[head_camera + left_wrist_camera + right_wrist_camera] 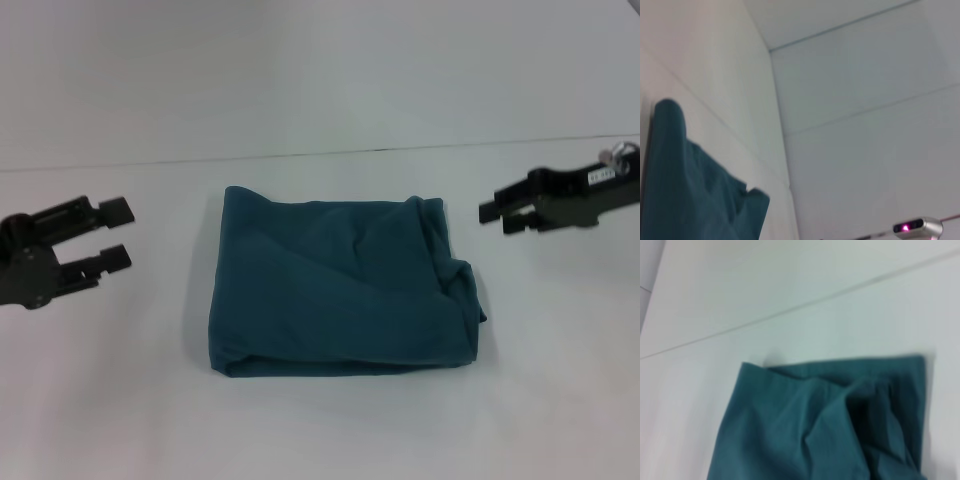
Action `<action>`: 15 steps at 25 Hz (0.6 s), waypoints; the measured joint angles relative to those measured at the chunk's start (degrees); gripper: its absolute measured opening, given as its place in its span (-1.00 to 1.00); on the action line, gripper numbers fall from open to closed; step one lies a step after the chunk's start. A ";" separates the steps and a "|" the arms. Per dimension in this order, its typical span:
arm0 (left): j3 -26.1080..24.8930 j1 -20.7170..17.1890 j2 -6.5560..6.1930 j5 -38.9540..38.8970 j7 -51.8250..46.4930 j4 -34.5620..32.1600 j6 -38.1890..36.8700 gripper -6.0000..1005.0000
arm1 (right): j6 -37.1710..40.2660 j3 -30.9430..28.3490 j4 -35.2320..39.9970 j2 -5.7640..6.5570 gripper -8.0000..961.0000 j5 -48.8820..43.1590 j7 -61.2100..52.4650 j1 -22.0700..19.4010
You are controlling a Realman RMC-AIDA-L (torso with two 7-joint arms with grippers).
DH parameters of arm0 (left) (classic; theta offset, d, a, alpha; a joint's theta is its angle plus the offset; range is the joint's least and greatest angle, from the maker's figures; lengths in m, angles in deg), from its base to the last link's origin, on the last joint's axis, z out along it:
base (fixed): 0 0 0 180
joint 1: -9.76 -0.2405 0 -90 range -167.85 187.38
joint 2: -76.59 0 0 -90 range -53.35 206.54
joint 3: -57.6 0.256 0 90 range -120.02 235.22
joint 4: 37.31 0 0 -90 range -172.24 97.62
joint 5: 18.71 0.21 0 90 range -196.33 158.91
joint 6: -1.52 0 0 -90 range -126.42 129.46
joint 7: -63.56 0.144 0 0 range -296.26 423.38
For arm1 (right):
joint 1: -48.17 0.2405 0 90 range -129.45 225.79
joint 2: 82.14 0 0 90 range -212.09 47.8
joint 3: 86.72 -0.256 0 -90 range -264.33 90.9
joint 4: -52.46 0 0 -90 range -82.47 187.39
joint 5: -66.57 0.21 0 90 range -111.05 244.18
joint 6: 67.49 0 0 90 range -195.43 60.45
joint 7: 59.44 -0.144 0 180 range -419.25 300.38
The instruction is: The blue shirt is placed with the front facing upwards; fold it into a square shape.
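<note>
The blue shirt (340, 290) lies folded into a rough square in the middle of the white table, plain teal side up, with bunched folds along its right edge. Part of the blue shirt (690, 190) shows in the left wrist view, and the blue shirt (820, 425) fills the lower half of the right wrist view. My left gripper (118, 234) hovers to the left of the shirt, open and empty. Off the shirt's upper right corner, my right gripper (497, 217) hangs with its fingers slightly apart, holding nothing.
The white table (330, 430) runs back to a white wall (300, 70). A small grey device with a pink light (917, 227) shows in the left wrist view.
</note>
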 joint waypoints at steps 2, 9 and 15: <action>-0.74 -0.16 -0.09 -0.53 0.00 0.00 0.04 0.62 | -0.52 0.36 0.43 -0.06 -0.05 -0.14 0.47 0.37; -1.46 -0.17 -0.16 -0.93 -0.03 0.00 0.24 0.62 | -10.03 5.13 -3.10 -2.83 -0.05 -0.29 1.88 2.80; -1.41 0.15 -0.25 -0.96 0.11 0.88 0.44 0.62 | -19.12 7.89 -7.30 -5.89 -0.05 -0.27 1.87 4.05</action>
